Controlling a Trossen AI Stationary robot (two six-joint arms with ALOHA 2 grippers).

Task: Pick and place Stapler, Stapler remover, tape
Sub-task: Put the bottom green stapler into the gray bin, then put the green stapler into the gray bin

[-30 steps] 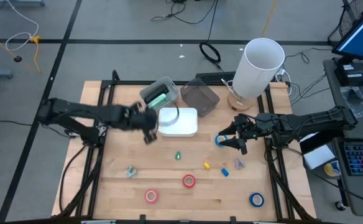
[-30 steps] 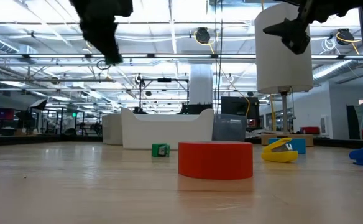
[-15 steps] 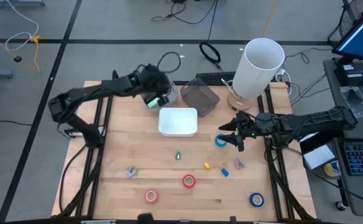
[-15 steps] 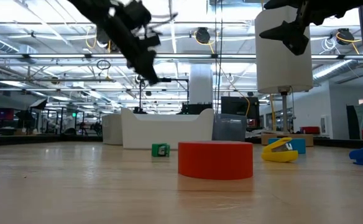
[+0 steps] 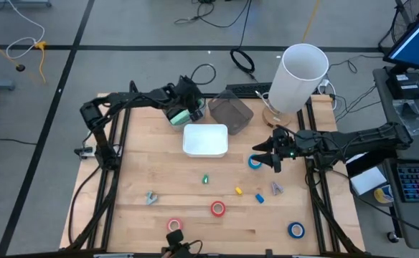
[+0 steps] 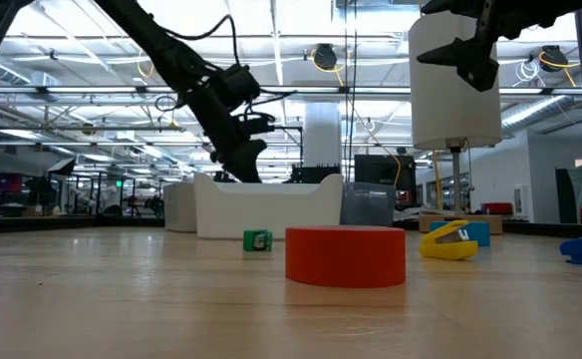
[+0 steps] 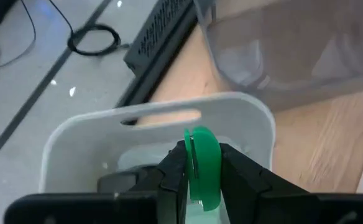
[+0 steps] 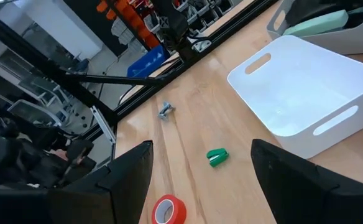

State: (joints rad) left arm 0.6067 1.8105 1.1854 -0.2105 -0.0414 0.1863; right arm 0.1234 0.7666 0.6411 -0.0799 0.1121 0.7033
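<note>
The left gripper (image 7: 197, 180) pinches a small green stapler over the far grey bin (image 5: 183, 107). The right gripper (image 5: 267, 154), jaws apart, hovers by a blue roll of tape (image 5: 255, 163) on the wooden table (image 5: 123, 208).

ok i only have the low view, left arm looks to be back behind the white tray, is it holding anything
observer: yes. In its wrist view the left gripper is shut on a small green object.
operator: what's under it
observer: a grey bin with a handle slot. The high view puts it just behind the white tray.
operator: and the right arm, i only see it up high
observer: from above, the right gripper is open, right next to a blue tape roll that lies on the table.
</note>
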